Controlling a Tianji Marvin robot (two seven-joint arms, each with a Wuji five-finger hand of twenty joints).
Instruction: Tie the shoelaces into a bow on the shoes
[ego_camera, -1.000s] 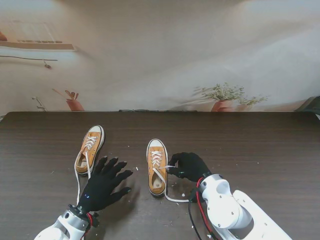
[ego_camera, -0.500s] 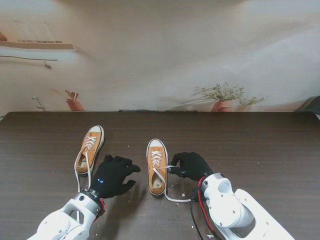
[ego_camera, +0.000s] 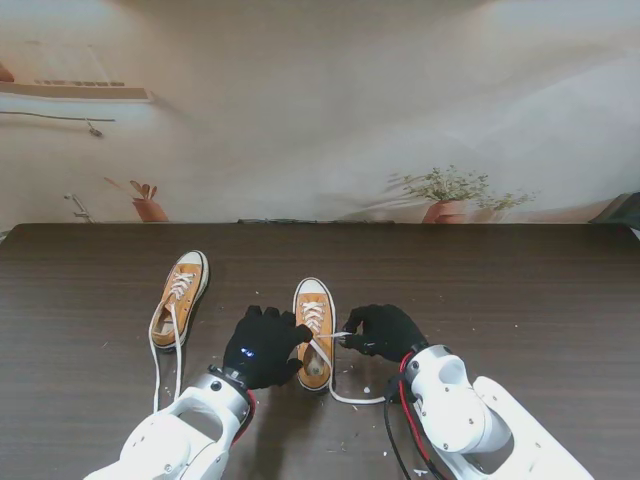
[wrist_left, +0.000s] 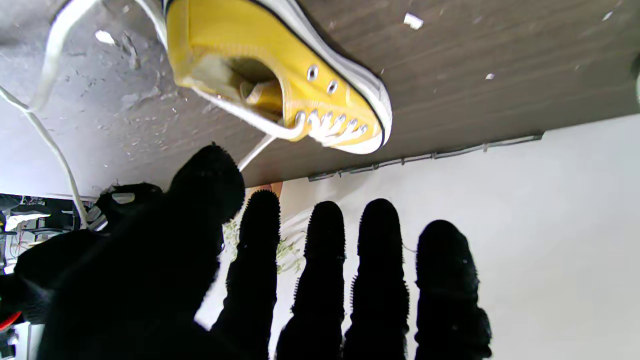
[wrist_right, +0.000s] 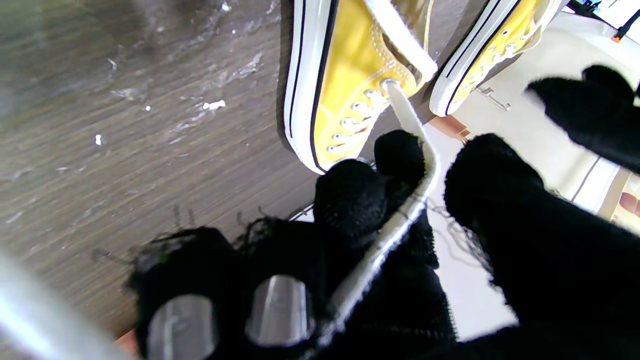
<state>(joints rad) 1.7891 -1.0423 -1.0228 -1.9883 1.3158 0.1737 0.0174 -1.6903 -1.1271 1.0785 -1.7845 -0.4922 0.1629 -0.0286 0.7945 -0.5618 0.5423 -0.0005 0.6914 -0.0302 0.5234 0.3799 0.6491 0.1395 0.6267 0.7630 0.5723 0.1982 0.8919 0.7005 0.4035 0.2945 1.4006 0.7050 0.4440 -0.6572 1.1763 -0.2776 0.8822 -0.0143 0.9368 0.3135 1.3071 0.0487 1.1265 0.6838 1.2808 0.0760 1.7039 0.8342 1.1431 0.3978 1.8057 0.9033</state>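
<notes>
Since the earlier frames our left hand (ego_camera: 265, 345) has travelled from lower left toward frame centre and now sits just beside the right shoe (ego_camera: 314, 333), fingers (wrist_left: 325, 235) straight, slightly apart, holding nothing. Our right hand (ego_camera: 382, 331), right of that shoe, has hardly shifted; its fingers (wrist_right: 350, 200) pinch the white lace (ego_camera: 338, 335) where it leaves the top eyelets. In the stand view this lace is a thin line; the right wrist view shows it as a flat band running between thumb and forefinger. The left wrist view shows the shoe's open mouth and inner lining. A second lace end (ego_camera: 345, 392) trails on the dark counter (ego_camera: 520, 290) toward the lower centre. The left shoe (ego_camera: 179, 297), at centre left, lies well apart, its loose laces (ego_camera: 157, 360) running toward the lower edge. White crumbs (wrist_right: 214, 105) dot the counter. Neither shoe carries a bow.
</notes>
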